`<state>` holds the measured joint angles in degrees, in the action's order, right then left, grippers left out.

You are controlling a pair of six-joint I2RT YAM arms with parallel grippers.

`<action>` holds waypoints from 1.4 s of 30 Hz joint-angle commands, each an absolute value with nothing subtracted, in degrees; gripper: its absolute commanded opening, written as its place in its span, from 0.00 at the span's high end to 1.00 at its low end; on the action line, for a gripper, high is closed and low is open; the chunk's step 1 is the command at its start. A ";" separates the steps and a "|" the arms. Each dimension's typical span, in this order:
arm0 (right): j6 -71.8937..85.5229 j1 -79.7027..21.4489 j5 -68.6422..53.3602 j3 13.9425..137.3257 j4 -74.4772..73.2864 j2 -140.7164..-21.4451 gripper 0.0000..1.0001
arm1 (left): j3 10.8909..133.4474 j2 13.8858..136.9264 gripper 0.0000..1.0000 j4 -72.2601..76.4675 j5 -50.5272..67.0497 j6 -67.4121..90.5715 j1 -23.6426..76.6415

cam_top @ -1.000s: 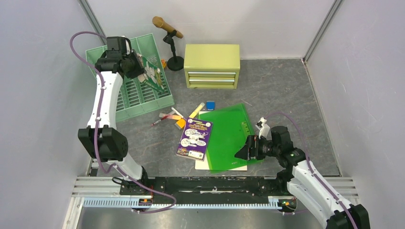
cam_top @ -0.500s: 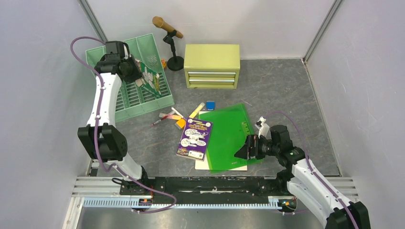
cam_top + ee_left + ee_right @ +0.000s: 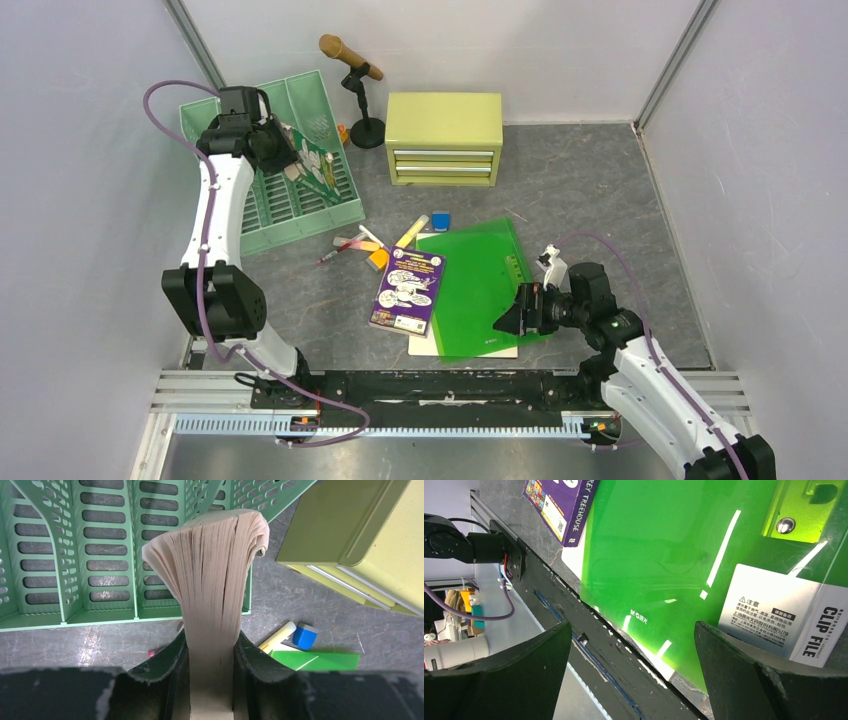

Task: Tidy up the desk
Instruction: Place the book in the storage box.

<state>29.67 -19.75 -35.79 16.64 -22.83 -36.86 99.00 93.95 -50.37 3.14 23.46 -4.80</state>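
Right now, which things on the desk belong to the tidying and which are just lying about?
Job: thick book clamped in left gripper over green rack; loose on the desk: purple book, green clip file with open right gripper at its edge, markers, blue eraser.
Probably bystanders: microphone on stand; yellow-green cabinet, drawers shut.

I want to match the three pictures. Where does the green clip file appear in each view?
Top external: the green clip file lies right of centre, beside the purple book.
Left wrist: only its corner, low right, below the blue eraser.
Right wrist: it fills most of the picture.
Shared landmark: the grey desk.
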 commanded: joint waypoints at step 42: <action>28.16 -19.72 -33.36 15.85 -23.62 -35.30 0.02 | 120.33 103.60 0.98 -52.22 -9.77 16.85 6.59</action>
<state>29.12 -19.75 -35.27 16.03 -22.98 -36.32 115.61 102.69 -54.28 -9.15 20.18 6.68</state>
